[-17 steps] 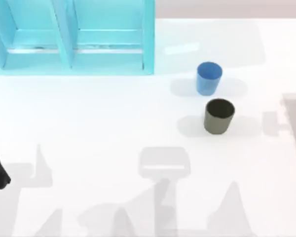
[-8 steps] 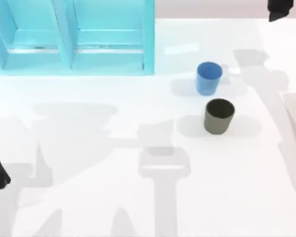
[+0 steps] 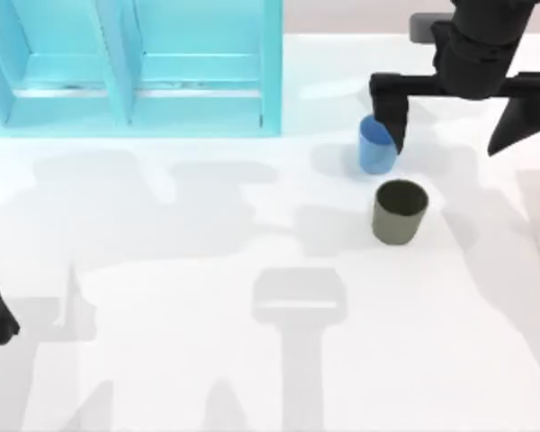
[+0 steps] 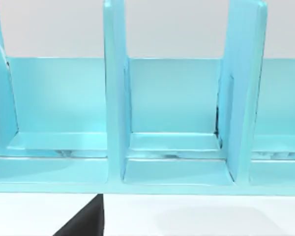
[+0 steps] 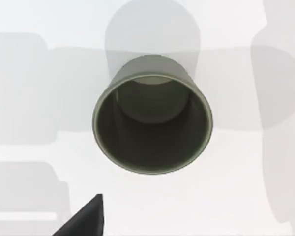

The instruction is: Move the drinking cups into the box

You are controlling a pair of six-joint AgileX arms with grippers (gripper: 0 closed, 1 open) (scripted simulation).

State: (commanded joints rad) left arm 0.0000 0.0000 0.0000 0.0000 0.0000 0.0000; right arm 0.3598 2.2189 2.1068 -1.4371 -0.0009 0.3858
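Standing upright: two cups, blue cup (image 3: 375, 147) and olive cup (image 3: 400, 211), under the spread-fingered right pincer (image 3: 457, 124).

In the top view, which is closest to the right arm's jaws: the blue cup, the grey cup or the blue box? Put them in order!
Measured from the right gripper, open at the table's far right:
1. Blue cup, right beside one finger.
2. Grey cup, a little nearer the front.
3. Box, off at the far left.
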